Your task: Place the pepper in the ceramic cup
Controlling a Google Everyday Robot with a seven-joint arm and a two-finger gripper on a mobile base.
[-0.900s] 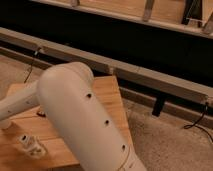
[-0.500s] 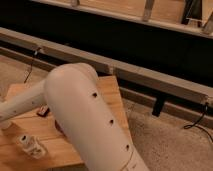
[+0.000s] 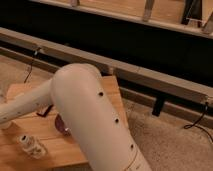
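Note:
My white arm (image 3: 95,115) fills the middle of the camera view and reaches left across a wooden table (image 3: 107,92). The gripper is past the left edge, out of view. A dark red rounded thing (image 3: 61,125), possibly the pepper, lies on the table and is partly hidden under the arm. A small dark object (image 3: 45,111) lies just left of it against the forearm. I cannot make out a ceramic cup; the arm hides much of the table.
A small white bottle-like object (image 3: 32,146) lies on the table's near left part. A long grey rail (image 3: 150,75) with a dark panel above it runs behind the table. Cables (image 3: 197,122) lie on the speckled floor to the right.
The arm's elbow has shifted right and slightly toward the back. This uncovers the dark red thing and more of the table's left part.

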